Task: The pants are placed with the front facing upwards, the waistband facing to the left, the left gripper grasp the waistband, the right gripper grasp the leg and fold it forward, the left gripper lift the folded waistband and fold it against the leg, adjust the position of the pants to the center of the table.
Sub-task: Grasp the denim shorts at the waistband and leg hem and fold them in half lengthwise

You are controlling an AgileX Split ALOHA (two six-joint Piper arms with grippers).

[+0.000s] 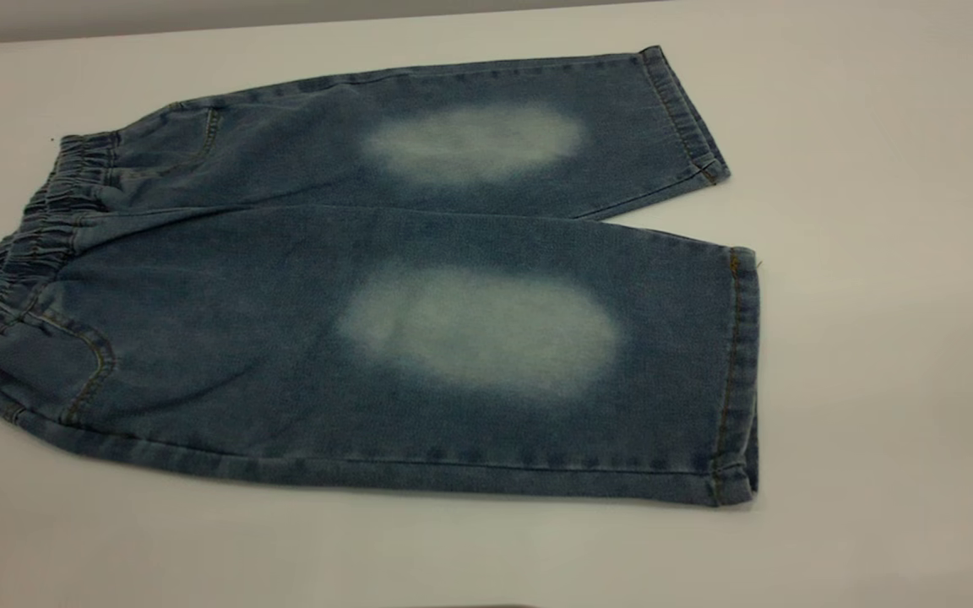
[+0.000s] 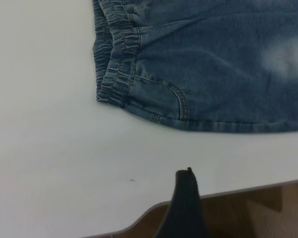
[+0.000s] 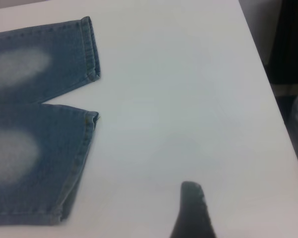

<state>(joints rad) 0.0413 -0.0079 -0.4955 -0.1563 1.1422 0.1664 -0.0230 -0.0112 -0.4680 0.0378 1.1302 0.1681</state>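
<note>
The pants [image 1: 385, 312] lie flat on the white table [image 1: 875, 338], front side up, with a pale faded oval on each leg. The gathered waistband [image 1: 26, 245] is at the left and the two leg hems [image 1: 736, 371] are at the right. Neither gripper shows in the exterior view. In the left wrist view, a black part of my left gripper [image 2: 186, 201] hovers over bare table near its edge, apart from the waistband [image 2: 116, 64] corner. In the right wrist view, a black part of my right gripper [image 3: 192, 210] hangs over bare table, well off the leg hems [image 3: 89, 121]. Neither holds anything.
The table's edge [image 2: 228, 192] runs close by the left gripper, with brown floor beyond it. Another table edge [image 3: 268, 79] lies off to the side of the right gripper, with dark shapes past it. White tabletop surrounds the pants on all sides.
</note>
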